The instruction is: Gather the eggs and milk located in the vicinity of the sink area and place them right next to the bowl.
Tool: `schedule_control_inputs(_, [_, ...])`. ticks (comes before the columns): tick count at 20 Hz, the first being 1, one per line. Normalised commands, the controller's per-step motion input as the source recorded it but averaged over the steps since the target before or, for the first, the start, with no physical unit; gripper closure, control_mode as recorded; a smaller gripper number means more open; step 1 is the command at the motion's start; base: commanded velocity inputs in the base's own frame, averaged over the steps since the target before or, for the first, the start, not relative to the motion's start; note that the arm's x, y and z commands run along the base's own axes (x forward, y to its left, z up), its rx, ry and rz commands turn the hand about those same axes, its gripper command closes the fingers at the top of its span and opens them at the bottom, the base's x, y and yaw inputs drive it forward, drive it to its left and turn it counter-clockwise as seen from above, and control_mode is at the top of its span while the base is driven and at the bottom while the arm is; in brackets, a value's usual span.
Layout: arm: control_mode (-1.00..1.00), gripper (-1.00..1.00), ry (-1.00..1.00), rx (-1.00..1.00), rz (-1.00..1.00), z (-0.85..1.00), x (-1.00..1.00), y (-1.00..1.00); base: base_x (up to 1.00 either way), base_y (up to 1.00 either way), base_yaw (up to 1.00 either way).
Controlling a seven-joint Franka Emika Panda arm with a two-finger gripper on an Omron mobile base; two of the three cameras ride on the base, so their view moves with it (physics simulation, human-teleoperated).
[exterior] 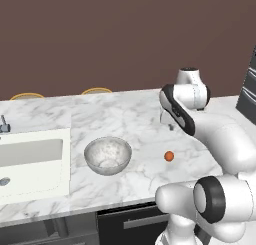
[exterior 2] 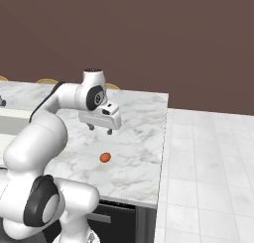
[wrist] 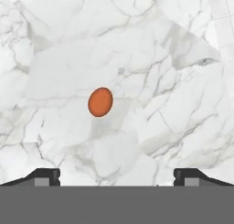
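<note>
The arm's bent elbow rises nearest, its tool (exterior 2: 100,129) spread wide, seemingly above the orange egg (exterior 2: 104,157).

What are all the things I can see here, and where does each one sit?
bowl: one, grey-silver with a mottled inside, on the counter just right of the sink.
egg: one, bright orange, on the counter right of the bowl, apart from it; seen below the pincer in the hand view.
sink: one, off-white, set in the counter at the left.
faucet: one, grey, behind the sink; only partly in the picture.
counter: one, white marble.
chair backs: three, tan, beyond the counter's far edge.
arm: one, white with dark joints.
pincer: one, open, above the counter, holding nothing.
</note>
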Motion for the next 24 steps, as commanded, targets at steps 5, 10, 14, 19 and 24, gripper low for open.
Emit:
schedule_control_inputs(5, [-1.00, -1.00, 0.00, 0.01, 0.00, -0.51, 0.00, 0.00, 0.00, 0.00, 0.00])
schedule_control_inputs(10, [-1.00, -1.00, 0.00, 0.02, 0.00, -0.55, 0.03, 0.00, 0.00, 0.00, 0.00])
schedule_control_inputs(14, [-1.00, -1.00, 0.00, 0.03, 0.00, -0.31, 0.25, 0.00, 0.00, 0.00, 0.00])
schedule_control_inputs(19, [-1.00, -1.00, 0.00, 0.03, 0.00, -0.05, 0.38, 0.00, 0.00, 0.00, 0.00])
schedule_control_inputs(24, [-1.00, -1.00, 0.00, 0.00, 0.00, -0.01, 0.30, 0.00, 0.00, 0.00, 0.00])
